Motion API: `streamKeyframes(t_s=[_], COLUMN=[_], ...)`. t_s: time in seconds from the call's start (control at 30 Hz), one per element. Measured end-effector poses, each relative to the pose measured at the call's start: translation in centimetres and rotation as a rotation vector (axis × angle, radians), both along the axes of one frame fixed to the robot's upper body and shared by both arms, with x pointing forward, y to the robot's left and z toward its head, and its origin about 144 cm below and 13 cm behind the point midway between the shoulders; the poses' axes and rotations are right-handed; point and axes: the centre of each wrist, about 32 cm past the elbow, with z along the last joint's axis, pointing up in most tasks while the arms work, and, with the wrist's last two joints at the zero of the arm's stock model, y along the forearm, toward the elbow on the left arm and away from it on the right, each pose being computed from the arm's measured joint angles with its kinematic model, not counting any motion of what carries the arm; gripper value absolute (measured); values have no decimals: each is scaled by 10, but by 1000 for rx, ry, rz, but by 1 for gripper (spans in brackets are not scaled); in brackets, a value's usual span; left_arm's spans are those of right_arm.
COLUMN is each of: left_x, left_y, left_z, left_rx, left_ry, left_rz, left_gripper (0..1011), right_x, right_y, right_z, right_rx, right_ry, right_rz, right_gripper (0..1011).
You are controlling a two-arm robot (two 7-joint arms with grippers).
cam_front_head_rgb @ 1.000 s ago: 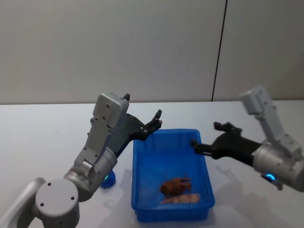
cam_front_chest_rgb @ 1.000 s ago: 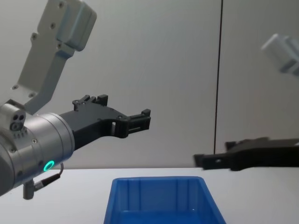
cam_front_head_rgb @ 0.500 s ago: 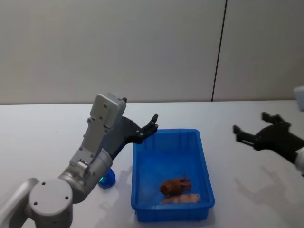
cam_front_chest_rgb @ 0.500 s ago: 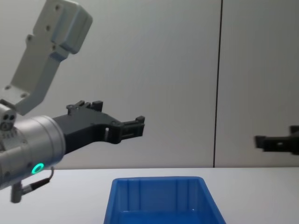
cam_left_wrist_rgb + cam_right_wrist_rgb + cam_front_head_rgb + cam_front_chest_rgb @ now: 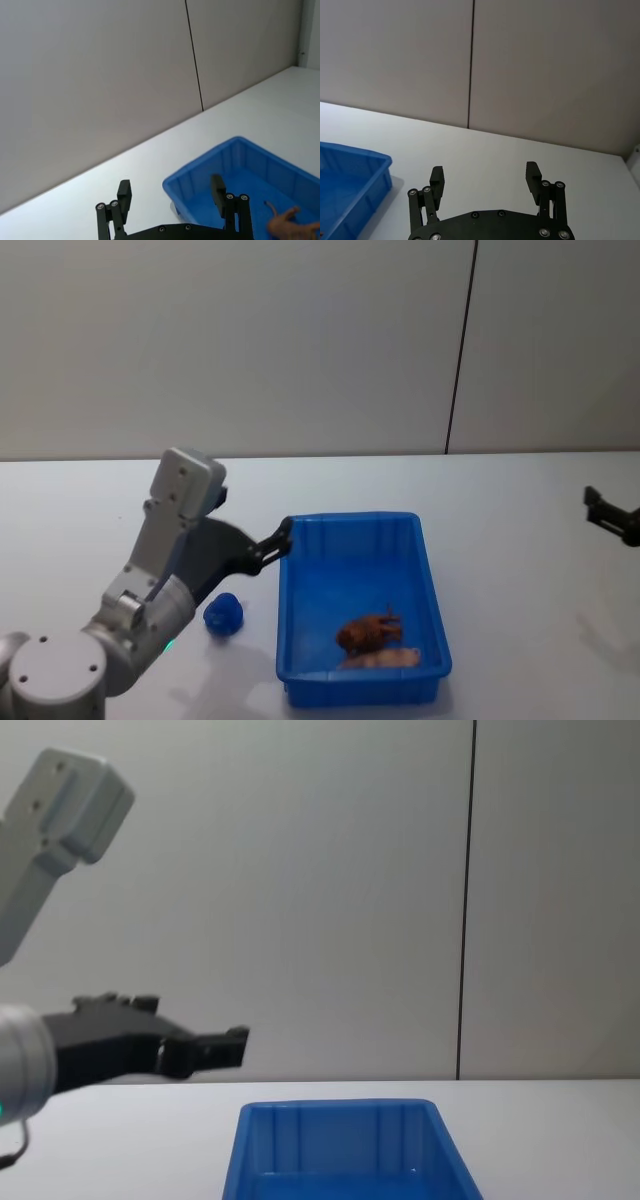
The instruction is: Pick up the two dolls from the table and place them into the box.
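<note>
blue box (image 5: 340,565) holds brown doll (image 5: 368,632) (pink doll (image 5: 385,659) beside it)

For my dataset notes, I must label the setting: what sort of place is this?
Probably a robot test lab: a plain white table, a plain grey panelled wall, and a blue box holding two dolls, with the left gripper and right gripper open nearby.

**Clearance around the box**

The box (image 5: 345,575) is open from above. Its far half lies bare, and the brown doll (image 5: 368,632) and pink doll (image 5: 385,660) occupy the near end. The left claw (image 5: 280,538), fingers spread, hangs near the rim's far left corner. A small blue object (image 5: 224,613) sits on the tabletop (image 5: 520,590) left of the box. Rightward, bare tabletop extends to the right claw (image 5: 603,508).
</note>
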Motion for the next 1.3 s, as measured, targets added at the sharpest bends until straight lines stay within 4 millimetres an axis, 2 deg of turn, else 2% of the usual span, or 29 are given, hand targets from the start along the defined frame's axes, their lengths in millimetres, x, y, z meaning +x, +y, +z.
streamKeyframes(t_s=[0.37,0.67,0.9,1.3], left_x=[-16,-22,-19,1], left_y=[15,24,30,40], left_z=[-3,-18,-31,-52], left_rx=[-23,-65,-82,-123], left_ry=[159,312,374,402], left_rz=[38,55,70,118], left_gripper=[1001,1001,1001,1001], right_x=[-9,-13,-14,-15], right_y=[-14,-19,-21,-22], right_z=[3,4,4,4], right_rx=[2,3,3,3], right_ry=[-21,-28,-32,-34], right_rz=[-67,-89,-98,-105], right_gripper=[1001,1001,1001,1001])
